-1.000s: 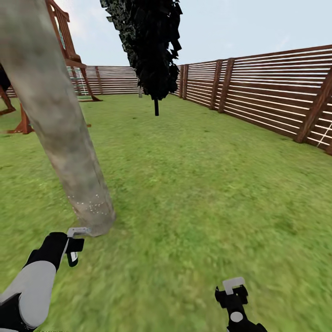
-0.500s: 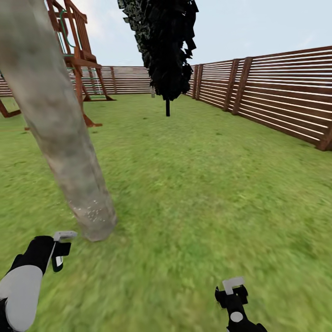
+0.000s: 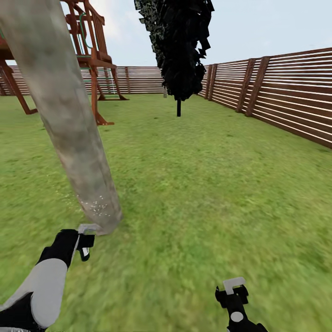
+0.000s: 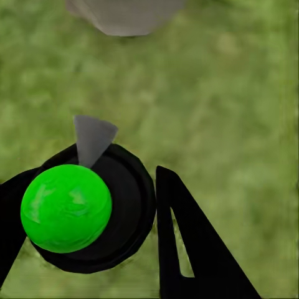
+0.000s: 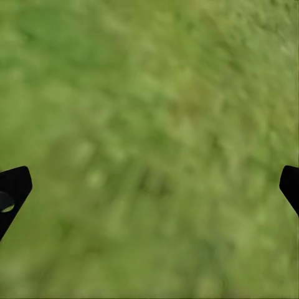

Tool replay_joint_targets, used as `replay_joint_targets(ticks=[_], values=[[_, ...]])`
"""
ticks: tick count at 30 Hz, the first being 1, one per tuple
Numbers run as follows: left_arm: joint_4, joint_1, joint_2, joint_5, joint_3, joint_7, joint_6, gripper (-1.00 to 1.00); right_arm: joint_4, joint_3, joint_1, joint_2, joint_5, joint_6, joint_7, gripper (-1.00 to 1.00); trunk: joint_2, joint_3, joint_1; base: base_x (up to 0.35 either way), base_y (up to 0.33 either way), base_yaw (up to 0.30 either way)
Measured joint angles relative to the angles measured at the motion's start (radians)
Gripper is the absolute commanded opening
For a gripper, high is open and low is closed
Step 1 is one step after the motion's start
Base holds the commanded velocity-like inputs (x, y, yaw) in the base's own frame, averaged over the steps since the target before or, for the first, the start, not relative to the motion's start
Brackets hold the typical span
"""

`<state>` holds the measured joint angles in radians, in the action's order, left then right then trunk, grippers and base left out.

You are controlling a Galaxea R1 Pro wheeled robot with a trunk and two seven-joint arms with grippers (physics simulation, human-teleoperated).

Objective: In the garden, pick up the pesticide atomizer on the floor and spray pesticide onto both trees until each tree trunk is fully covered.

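Wooden playset (image 3: 90, 50) behind speckled tree trunk (image 3: 69, 124)

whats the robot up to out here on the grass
It is spraying a tree in a fenced garden. The left gripper holds the pesticide atomizer, a black sprayer with a green ball on it and a grey nozzle, right at the foot of the near tree trunk. A patch of white pesticide specks dots the trunk's base; the bark above looks bare. The right gripper hangs open over the lawn, holding nothing.

A green grass lawn (image 3: 207, 184) carries 2 tree trunks (image 3: 69, 124) and a wooden playset (image 3: 94, 60).
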<state>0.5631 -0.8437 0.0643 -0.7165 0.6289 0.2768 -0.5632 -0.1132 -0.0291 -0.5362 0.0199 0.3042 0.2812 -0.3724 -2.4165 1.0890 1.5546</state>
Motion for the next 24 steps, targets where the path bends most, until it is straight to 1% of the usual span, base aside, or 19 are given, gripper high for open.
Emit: replay_joint_targets(ticks=[1,2,3,4,5,6,7,9,10,11,12,15,18,21,24], values=[[0.024,-0.016,-0.014,-0.002,-0.009,0.001,-0.003,-1.00,0.000,0.000,0.000,-0.002,0.001,0.000,0.000,1.00,0.000,0.000,0.000,0.000,0.000,0.005],[0.038,-0.043,-0.019,-0.005,-0.015,0.002,-0.008,-1.00,0.000,0.001,0.000,-0.004,0.001,0.000,0.000,1.00,0.000,0.000,0.000,0.000,0.000,0.003],[0.042,-0.060,-0.014,-0.009,-0.016,0.004,-0.012,-1.00,0.000,0.001,0.000,-0.005,0.001,0.000,0.000,1.00,0.000,0.000,0.000,0.000,0.000,0.001],[0.043,-0.080,-0.001,-0.013,-0.017,0.008,-0.015,-1.00,0.000,0.001,0.000,-0.006,0.001,0.000,0.000,1.00,0.000,0.000,0.000,0.000,0.000,0.000],[0.044,-0.091,0.020,-0.019,-0.017,0.009,-0.017,-1.00,0.000,0.001,0.000,-0.006,0.001,0.000,0.000,1.00,0.000,0.000,0.000,0.000,0.000,0.000],[0.044,-0.095,0.031,-0.015,-0.017,0.010,-0.020,-1.00,0.000,0.001,0.000,-0.006,0.001,0.000,0.000,1.00,0.000,0.000,0.000,0.000,0.000,0.000],[0.044,-0.096,0.034,-0.012,-0.017,0.010,-0.023,-1.00,0.000,0.001,0.000,-0.006,0.000,0.000,0.000,1.00,0.000,0.000,0.000,0.000,0.000,0.000],[0.045,-0.099,0.031,-0.010,-0.017,0.005,-0.037,-1.00,0.000,0.001,0.000,-0.006,0.000,0.000,0.000,1.00,0.000,0.000,0.000,0.000,0.000,0.010],[0.045,-0.101,0.026,-0.010,-0.017,0.004,-0.060,-1.00,0.000,0.000,0.000,-0.005,0.000,0.000,0.000,1.00,0.000,0.000,0.000,0.000,0.000,0.128],[0.046,-0.103,0.025,-0.011,-0.025,0.005,-0.090,-1.00,0.000,0.000,0.000,-0.005,-0.001,0.000,0.000,1.00,0.000,0.001,0.000,0.000,0.000,0.185],[0.046,-0.109,0.027,-0.011,-0.032,0.005,-0.105,-1.00,0.000,0.000,0.000,-0.005,-0.001,0.000,0.000,1.00,0.000,0.001,0.000,0.000,0.000,0.215],[0.047,-0.151,0.032,-0.011,-0.040,0.007,-0.124,-1.00,0.000,0.000,0.000,-0.005,-0.001,0.000,0.000,1.00,0.000,0.003,0.000,0.030,-0.024,0.231],[0.048,-0.163,0.033,-0.012,-0.041,0.010,-0.139,-1.00,0.000,0.000,0.000,-0.005,0.000,0.000,0.000,1.00,0.000,0.004,0.000,0.137,-0.183,0.066],[0.097,-0.163,0.024,-0.012,-0.040,0.010,-0.151,-1.00,0.001,0.000,0.000,-0.006,0.001,0.000,-0.001,1.00,0.000,0.004,0.000,0.148,-0.234,0.004],[0.111,-0.154,0.022,-0.014,-0.041,0.010,-0.158,-1.00,0.001,0.001,0.000,-0.006,0.001,-0.001,-0.001,1.00,0.000,0.004,0.000,0.022,-0.269,0.000]])
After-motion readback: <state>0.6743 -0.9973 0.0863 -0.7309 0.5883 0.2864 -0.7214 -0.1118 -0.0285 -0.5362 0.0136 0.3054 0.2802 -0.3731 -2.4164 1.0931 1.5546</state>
